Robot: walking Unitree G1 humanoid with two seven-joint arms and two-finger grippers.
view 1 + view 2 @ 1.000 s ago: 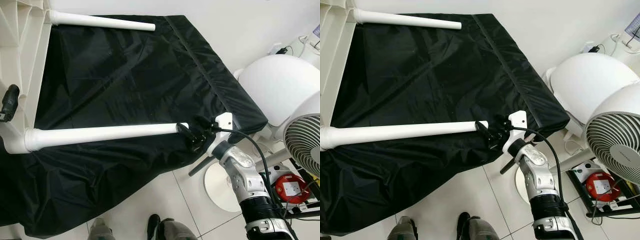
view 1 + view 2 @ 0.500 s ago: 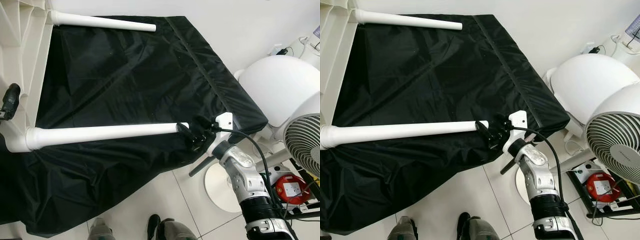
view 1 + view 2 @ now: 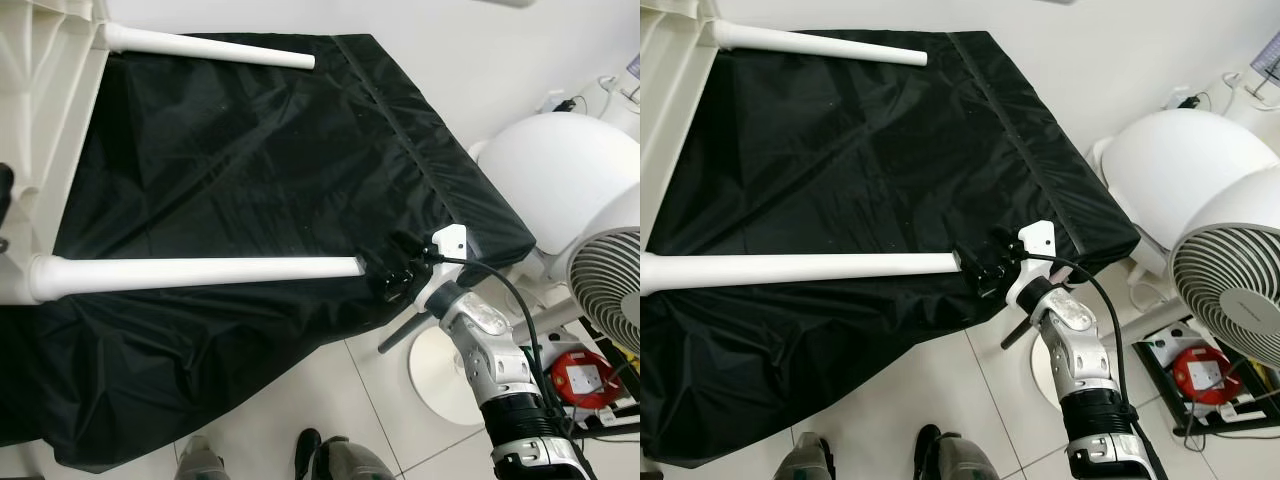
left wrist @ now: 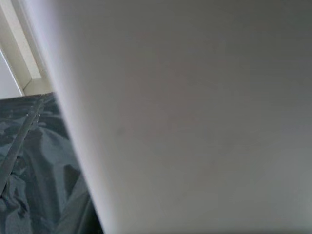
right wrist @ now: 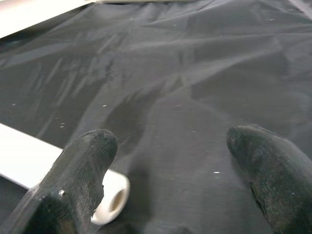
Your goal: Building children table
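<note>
A white plastic kids' table lies on its side at the robot's far left, on a black sheet spread over a raised surface. Two white legs stick out sideways toward the right: far leg along the sheet's back edge, near leg across the sheet's front part. Near leg's open, hollow tip sits just beside one finger of the right gripper.

Right gripper is at the sheet's front right corner, fingers spread wide apart w/ bare sheet between them; nothing pinched. Silver right arm reaches up from lower right, black cable looped over the wrist.

Left gripper shows as a dark sliver at the left edge by the tabletop rim; can't tell if it's spread or closed. Left wrist cam is up against a blurred pale surface, w/ some sheet beside it.

Right of the sheet: white round-backed chair, white fan, red item on a low rack. White tile floor below; a person's feet at the bottom edge.
</note>
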